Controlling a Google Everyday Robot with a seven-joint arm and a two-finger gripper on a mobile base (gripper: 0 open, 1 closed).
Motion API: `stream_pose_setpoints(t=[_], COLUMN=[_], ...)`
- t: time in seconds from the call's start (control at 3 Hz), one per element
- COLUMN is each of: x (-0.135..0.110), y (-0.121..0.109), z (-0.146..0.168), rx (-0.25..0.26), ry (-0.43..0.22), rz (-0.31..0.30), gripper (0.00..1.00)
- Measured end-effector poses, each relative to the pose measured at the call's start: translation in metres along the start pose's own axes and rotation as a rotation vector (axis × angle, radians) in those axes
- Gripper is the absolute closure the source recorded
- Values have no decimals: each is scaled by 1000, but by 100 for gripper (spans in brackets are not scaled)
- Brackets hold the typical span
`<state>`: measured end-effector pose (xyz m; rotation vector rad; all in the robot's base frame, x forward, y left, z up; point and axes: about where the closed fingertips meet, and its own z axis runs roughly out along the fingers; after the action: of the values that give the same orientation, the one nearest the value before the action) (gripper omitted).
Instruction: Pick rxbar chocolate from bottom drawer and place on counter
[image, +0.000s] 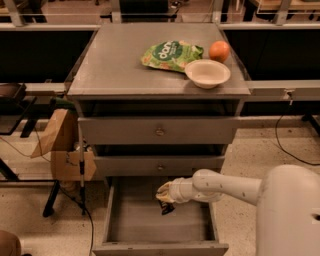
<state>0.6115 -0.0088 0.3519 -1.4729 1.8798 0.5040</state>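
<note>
The bottom drawer (150, 230) is pulled open below two closed grey drawers. My gripper (165, 196) reaches in from the right, above the drawer's back right part. A small black rxbar chocolate (167, 207) hangs from its tip, lifted off the drawer floor. The counter (115, 65) is the grey cabinet top above.
On the counter lie a green-and-white snack bag (171, 54), an orange (219, 50) and a pale bowl (207, 73), all towards the right. A cardboard box (62, 145) and cables stand left of the cabinet. My white arm (235, 187) fills the lower right.
</note>
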Motion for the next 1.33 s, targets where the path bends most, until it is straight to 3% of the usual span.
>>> stream_pose_setpoints(t=[0.33,0.67,1.0,1.33], x=[-23,-50,-55,-104], y=[-32,-68,-67,-62], z=[-88,-165,-165,-185], rx=[29,85,83,115], ry=[45,94,86,40], rz=[-14,15,7,-78], gripper=[100,100,100,100])
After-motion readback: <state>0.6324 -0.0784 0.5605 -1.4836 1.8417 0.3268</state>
